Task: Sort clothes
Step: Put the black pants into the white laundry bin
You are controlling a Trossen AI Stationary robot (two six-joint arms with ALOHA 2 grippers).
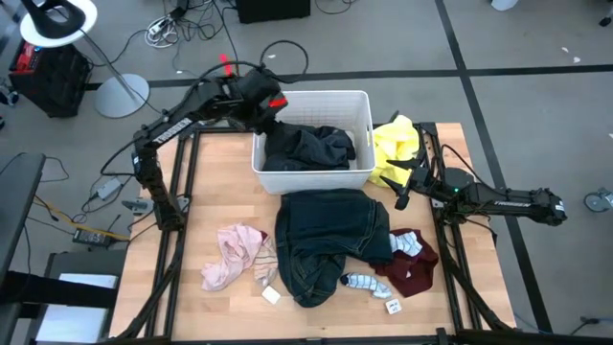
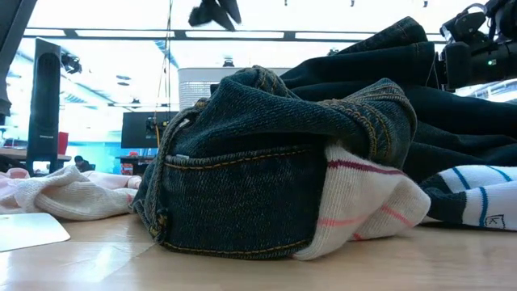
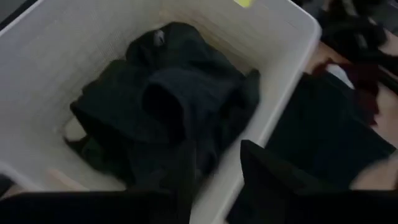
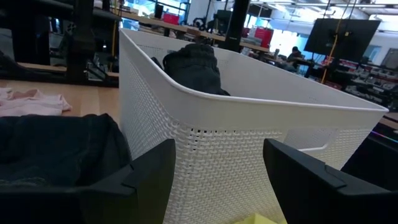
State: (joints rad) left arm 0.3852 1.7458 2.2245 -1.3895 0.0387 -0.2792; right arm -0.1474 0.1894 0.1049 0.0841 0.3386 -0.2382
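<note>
- Denim in dark navy, the jeans (image 1: 330, 240) lie in the middle of the wooden table (image 1: 220, 201), just in front of the white bin (image 1: 356, 103); their long axis runs from the bin toward the table's near edge, where the waistband end is bunched up.
- From table height that bunched waistband (image 2: 242, 186) fills the middle of the low view and hides most of the table behind it.
- Inside the bin sits a crumpled dark garment (image 1: 308, 146), with no clear long axis; its folds are hard to make out in the left wrist view.
- A yellow garment (image 1: 395, 146) lies heaped beside the bin's right wall, partly covered by the right arm.
- A pale pink garment (image 1: 233, 254) lies left of the jeans, stretched toward the near-left corner.
- A maroon garment (image 1: 412, 268) lies at the jeans' right, partly tucked under them, with a striped sock (image 1: 362, 282) just beside it and another (image 1: 407, 245) on top.
- The left gripper (image 1: 275, 107) hovers over the bin's far-left corner, fingers parted and empty.
- The right gripper (image 1: 402, 192) hovers beside the yellow garment, pointing at the bin wall, jaws wide and holding nothing.
</note>
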